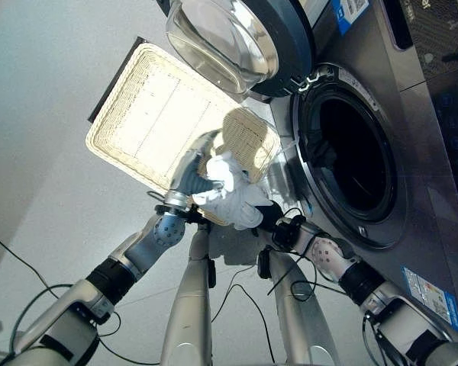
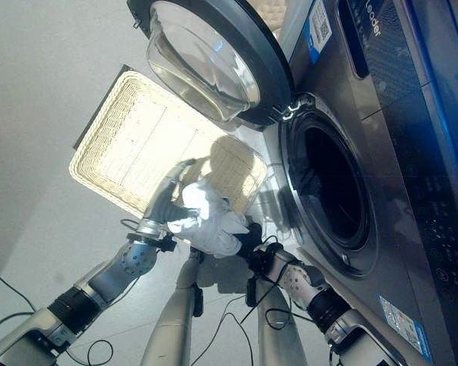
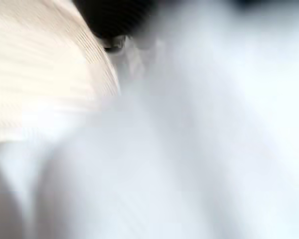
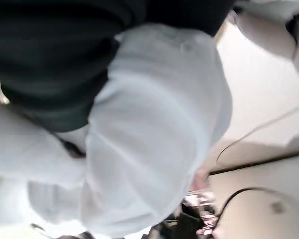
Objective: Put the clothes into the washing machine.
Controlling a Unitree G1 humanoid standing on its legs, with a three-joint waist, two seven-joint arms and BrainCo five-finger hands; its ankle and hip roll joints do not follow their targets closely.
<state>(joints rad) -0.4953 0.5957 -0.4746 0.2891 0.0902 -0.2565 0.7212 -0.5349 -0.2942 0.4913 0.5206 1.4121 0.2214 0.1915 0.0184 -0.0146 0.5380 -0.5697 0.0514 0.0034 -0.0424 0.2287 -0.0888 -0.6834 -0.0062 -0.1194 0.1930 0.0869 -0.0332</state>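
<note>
Both hands meet on a bundle of white clothes (image 1: 230, 191) at the basket's (image 1: 149, 114) near corner, the one closest to the washer (image 1: 412, 152), in what looks like a handover from the left hand to the right. The left hand (image 1: 192, 177) comes over the basket's rim with the cloth bunched against it; the right hand (image 2: 251, 232) reaches in from the washer side. The left hand's fingers are opening, but cloth hides those of the right hand, so whether they are curled round it or merely pressing cannot be told. The rest of the basket floor lies bare, which suggests this is the last load. The washer's door (image 1: 237, 42) stands swung wide and the drum opening (image 1: 355, 156) gapes dark just beside the bundle, so the carry should be short. Loose folds hanging below the right hand (image 4: 154, 129) could catch on the basket rim.
</note>
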